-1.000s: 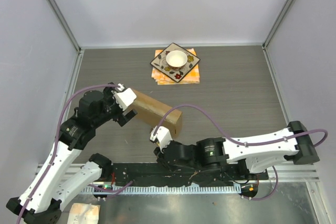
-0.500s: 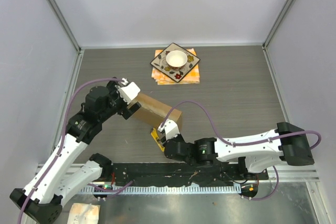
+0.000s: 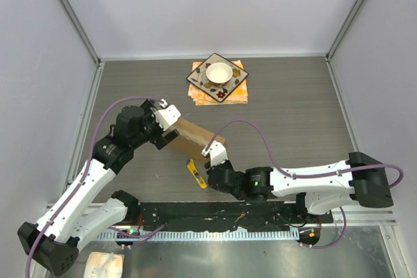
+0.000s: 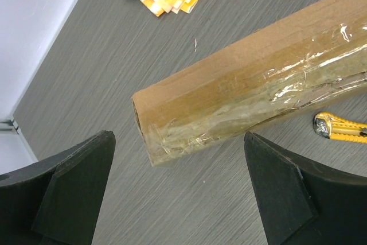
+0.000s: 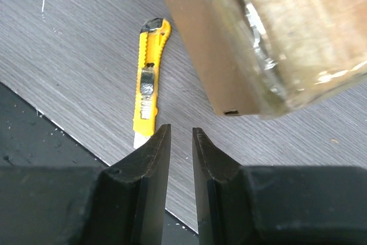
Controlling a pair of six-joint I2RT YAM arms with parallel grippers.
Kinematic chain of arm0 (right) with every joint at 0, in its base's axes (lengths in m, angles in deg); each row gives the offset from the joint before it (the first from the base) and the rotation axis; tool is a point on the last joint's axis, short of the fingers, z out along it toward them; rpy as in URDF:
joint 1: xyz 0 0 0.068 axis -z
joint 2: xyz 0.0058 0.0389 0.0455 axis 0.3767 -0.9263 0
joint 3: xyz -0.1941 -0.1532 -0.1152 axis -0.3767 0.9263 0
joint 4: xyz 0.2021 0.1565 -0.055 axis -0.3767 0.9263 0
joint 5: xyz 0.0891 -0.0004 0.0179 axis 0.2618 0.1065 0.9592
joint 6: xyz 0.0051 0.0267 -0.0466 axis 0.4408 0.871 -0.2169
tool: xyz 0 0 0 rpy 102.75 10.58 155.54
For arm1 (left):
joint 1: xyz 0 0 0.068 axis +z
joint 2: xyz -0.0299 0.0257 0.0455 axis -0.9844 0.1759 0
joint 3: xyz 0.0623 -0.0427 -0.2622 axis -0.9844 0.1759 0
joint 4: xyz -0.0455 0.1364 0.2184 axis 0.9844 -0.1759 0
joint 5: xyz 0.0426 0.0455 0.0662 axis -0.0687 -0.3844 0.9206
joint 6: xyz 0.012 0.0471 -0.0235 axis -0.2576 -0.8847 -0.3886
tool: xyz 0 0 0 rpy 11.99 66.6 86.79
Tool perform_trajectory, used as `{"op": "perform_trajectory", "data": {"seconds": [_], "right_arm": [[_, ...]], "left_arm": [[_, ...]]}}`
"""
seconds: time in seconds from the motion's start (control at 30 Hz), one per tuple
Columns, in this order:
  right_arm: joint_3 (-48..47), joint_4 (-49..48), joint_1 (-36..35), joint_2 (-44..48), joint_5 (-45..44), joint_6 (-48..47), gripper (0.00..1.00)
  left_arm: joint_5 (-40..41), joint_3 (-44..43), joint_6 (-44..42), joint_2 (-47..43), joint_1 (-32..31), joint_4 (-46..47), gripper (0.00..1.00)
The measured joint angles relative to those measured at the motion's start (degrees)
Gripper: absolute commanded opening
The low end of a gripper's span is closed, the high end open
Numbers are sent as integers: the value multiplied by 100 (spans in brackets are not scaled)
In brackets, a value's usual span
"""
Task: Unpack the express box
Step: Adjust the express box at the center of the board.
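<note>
Brown, flat cardboard express box (image 3: 195,138), wrapped in clear tape, lies slanted on the grey wood-grain table (image 3: 293,115) between the two arms. The left gripper (image 3: 171,127) is spread wide to either side of the box's end, and no contact shows. The right gripper (image 5: 181,129) has its fingers almost together with a thin slit between them, pinching nothing. It is poised just beside the box's other corner and a yellow utility knife (image 5: 149,78) lying on the table. Well behind, a white bowl (image 3: 218,71) sits on a patterned square plate (image 3: 203,86) over orange napkins (image 3: 228,97).
</note>
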Motion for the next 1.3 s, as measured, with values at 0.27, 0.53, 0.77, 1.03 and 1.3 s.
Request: {"op": "perform_trajectory", "data": {"seconds": [0.27, 0.53, 0.77, 1.03, 1.3], "right_arm": [[96, 35, 343, 168, -35, -168, 32], [144, 61, 581, 168, -81, -271, 32], [197, -9, 804, 229, -103, -345, 28], [251, -310, 1123, 212, -103, -557, 26], [339, -693, 1515, 138, -79, -774, 35]], "left_arm": [[-52, 0, -48, -197, 0, 11, 100], [-103, 0, -87, -234, 0, 7, 100], [-118, 0, -87, -295, 0, -9, 100], [-120, 2, -87, -496, 0, -31, 100], [-120, 2, -87, -542, 0, -164, 100]]}}
